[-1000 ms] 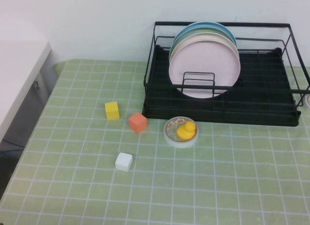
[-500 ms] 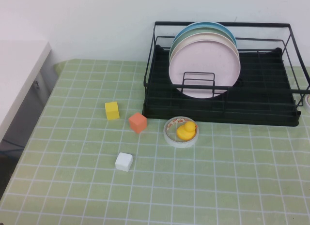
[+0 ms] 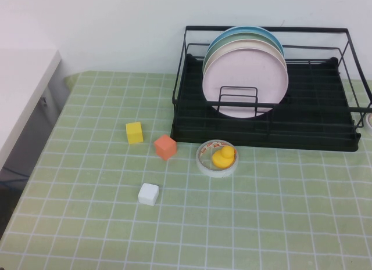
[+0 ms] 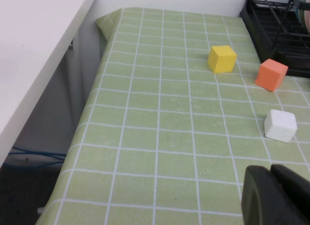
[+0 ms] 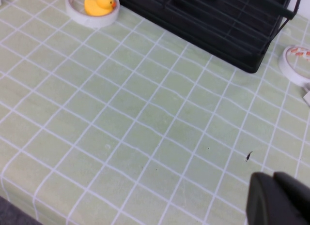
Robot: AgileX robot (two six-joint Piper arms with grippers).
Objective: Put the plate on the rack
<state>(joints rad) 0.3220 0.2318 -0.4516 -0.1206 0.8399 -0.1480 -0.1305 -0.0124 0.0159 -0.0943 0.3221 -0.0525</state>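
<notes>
The pale pink plate (image 3: 244, 81) stands upright in the black wire rack (image 3: 325, 139) at the back right, in front of a cream-white plate (image 3: 280, 52) and a light blue plate (image 3: 256, 33). Neither arm shows in the high view. My left gripper (image 4: 276, 196) is shut and empty, well above the table's left front, near a white cube (image 4: 280, 125). My right gripper (image 5: 278, 198) is shut and empty over the table's right front, well clear of the rack (image 5: 227, 26).
A yellow cube (image 3: 134, 132), an orange cube (image 3: 165, 147) and a white cube (image 3: 148, 194) lie left of the rack. A yellow duck (image 3: 223, 156) sits inside a tape roll (image 3: 203, 164). Another tape roll (image 5: 295, 63) lies right of the rack. A white counter (image 4: 29, 55) borders the left.
</notes>
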